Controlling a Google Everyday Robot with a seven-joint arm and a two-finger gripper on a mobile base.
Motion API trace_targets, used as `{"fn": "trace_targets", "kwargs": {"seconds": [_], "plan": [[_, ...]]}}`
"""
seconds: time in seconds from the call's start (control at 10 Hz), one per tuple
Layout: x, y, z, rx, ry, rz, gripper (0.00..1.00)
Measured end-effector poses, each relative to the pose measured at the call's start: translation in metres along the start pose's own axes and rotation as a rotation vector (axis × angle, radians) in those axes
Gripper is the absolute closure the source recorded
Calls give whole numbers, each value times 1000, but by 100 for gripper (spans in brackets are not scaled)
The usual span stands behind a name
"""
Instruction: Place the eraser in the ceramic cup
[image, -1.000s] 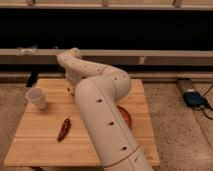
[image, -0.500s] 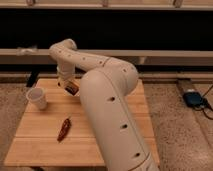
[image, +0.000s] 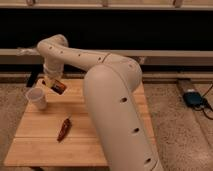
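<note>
The eraser (image: 59, 86) hangs tilted in the jaws, which are closed on it, clear of the surface (image: 100, 145). The jaws sit at the end of the arm (image: 75, 57), above the far left part of the surface as the camera sees it. The ceramic cup (image: 37, 98) stands upright just below the jaws and a little to their left in the view, near but not directly beneath them; its mouth is open and nothing shows inside.

By my reading, the step in hand is the carry to the cup, with the release not yet done. The next move calls for a short shift further left until the eraser is over the mouth, then a lowering and an opening of the jaws; the tilted block may need squaring up so it does not catch the rim.

Compared with half a second ago, the jaws and eraser have travelled left, closing most of the gap to the cup. The cup, and the chili pepper (image: 64, 129) below and to the right of the jaws, lie where they were.
</note>
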Motion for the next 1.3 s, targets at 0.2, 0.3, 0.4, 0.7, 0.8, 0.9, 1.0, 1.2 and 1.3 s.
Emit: {"fn": "trace_targets", "kwargs": {"seconds": [0.2,0.3,0.4,0.7,0.8,0.9,1.0,1.2,1.3], "plan": [[-22,21,-3,-38,-34,-50,100],[-28,28,-4,-58,-48,-68,100],[-32,32,-6,-74,-58,-80,100],[-49,58,-4,-124,-86,-128,100],[-55,63,-1,-144,-93,-136,100],[-58,66,2,-159,-97,-141,100],[-60,68,5,-169,-97,-146,100],[-69,76,18,-195,-99,-158,100],[-71,75,20,-202,-102,-157,100]]}}
